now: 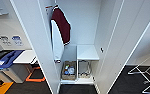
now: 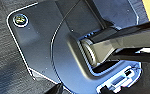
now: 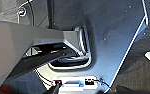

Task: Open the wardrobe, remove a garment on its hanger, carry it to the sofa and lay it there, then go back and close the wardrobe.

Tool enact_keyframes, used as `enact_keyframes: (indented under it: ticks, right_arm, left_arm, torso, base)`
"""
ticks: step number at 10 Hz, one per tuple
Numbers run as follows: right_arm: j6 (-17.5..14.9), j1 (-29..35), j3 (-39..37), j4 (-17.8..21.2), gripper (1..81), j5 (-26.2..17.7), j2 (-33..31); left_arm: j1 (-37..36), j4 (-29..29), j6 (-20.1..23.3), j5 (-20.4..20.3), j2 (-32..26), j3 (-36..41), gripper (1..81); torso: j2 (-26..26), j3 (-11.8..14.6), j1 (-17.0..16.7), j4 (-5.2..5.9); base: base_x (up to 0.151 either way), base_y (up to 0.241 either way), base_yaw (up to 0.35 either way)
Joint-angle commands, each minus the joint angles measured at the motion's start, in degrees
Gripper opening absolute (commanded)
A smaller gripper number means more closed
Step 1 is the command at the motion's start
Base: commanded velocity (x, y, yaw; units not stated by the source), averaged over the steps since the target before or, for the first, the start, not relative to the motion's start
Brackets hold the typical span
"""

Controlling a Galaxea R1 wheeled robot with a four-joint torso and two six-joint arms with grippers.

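Head view, wardrobe (image 1: pixel 38 37): it stands open, both white doors swung out to the sides, the inside lit and white.
Head view, maroon top (image 1: pixel 62 25): it hangs high at the left of the inside, dark maroon with a white sleeve.
Head view, garment (image 1: pixel 56 41): the white sleeve of the maroon top hangs down, partly behind the edge of the left door; it is still inside the wardrobe.
Head view, hanger: I cannot make out a white hanger clearly at the top of the clothes.
Head view, shelf (image 1: pixel 87 52): a white shelf sits in the lower right part of the inside.
Head view, box (image 1: pixel 69 70): an open box with small things stands on the bottom at the left, and a wire basket (image 1: pixel 84 69) stands just beside it under the shelf.
Head view, floor (image 1: pixel 76 88): dark carpet in front of the wardrobe.
Head view, surroundings: a white table (image 1: pixel 26 57) with a blue thing (image 1: pixel 8 59) at the left, a white rack (image 1: pixel 144 73) at the right.
Left wrist view: the robot's dark plate and bar over dark carpet; the state of the left claw, I cannot tell.
Right wrist view: again the dark plate and bar over carpet; the state of the right claw, I cannot tell.
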Motion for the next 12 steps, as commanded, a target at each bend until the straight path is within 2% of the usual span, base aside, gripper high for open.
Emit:
enact_keyframes:
  ticks: [1, 12]
  right_arm:
    - [-0.3, 0.3, 0.4, -0.6, 81.1, -3.5, 0.8]
    - [-0.3, 0.7, 0.3, -0.6, 81.1, -3.5, 0.5]
  left_arm:
    - [-1.2, 0.7, 0.1, 2.7, 0.0, 0.1, 81.1]
    - [-1.2, -0.4, -0.6, 2.5, -0.1, 0.1, 81.1]
  torso:
    - [0.0, 0.0, 0.1, 0.0]
    - [0.0, 0.0, 0.1, 0.0]
  base:
    - [0.0, 0.0, 0.123]
    - [0.006, 0.006, 0.01]
